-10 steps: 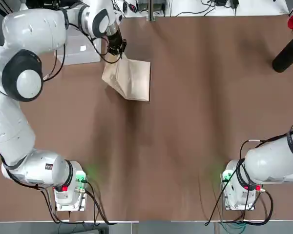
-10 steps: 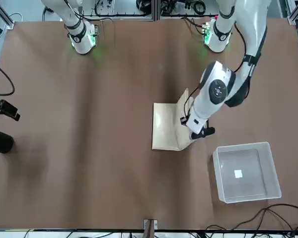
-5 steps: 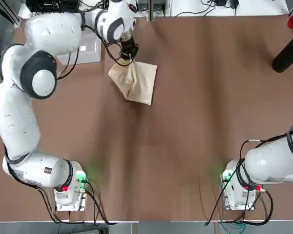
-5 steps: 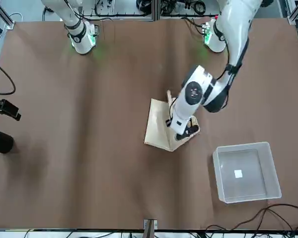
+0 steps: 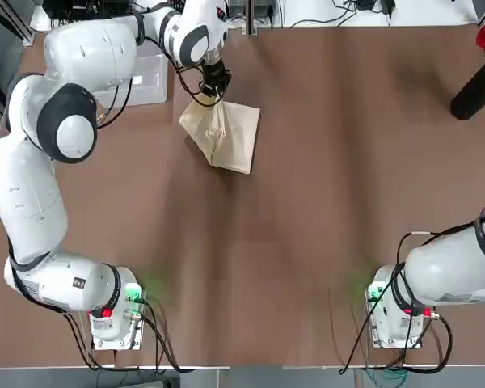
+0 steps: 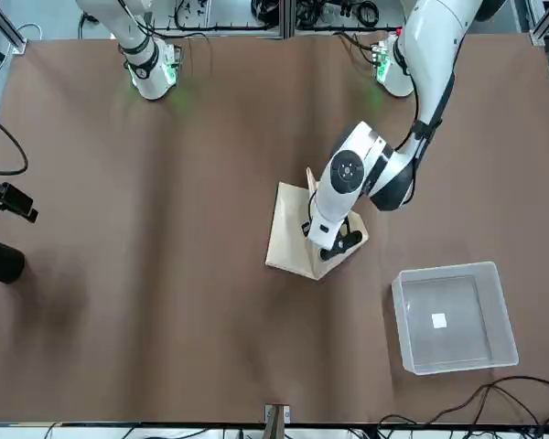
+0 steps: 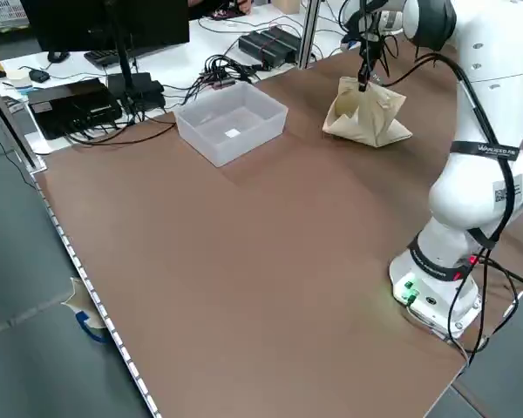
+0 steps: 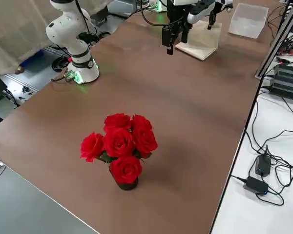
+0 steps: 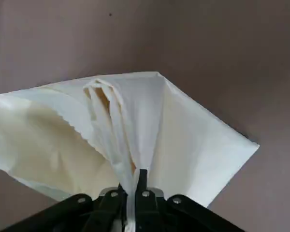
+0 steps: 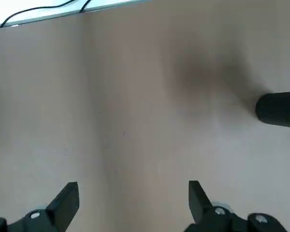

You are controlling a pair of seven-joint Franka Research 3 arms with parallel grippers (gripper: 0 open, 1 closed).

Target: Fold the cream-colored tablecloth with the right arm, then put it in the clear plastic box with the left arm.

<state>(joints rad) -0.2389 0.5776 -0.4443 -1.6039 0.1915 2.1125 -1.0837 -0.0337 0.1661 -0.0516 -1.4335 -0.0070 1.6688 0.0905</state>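
On the brown worktop [image 5: 323, 202] the left arm [image 5: 32, 186] reaches to the far side, while the right arm [image 5: 457, 271] sits parked at its near base with its hand [image 10: 133, 205] spread open over bare worktop. The cream-colored tablecloth [image 5: 226, 133], folded, hangs in a tent from the left hand [image 9: 133, 186], which is clamped shut on a gathered ridge of the fabric, lower edges resting on the worktop. The clear plastic box [image 6: 453, 315] stands empty to the left of the cloth (as the top view has it), well apart from it, so the carry must run leftward along the far edge. Against a second ago, the cloth has shifted rightward, away from the box, and bunched up
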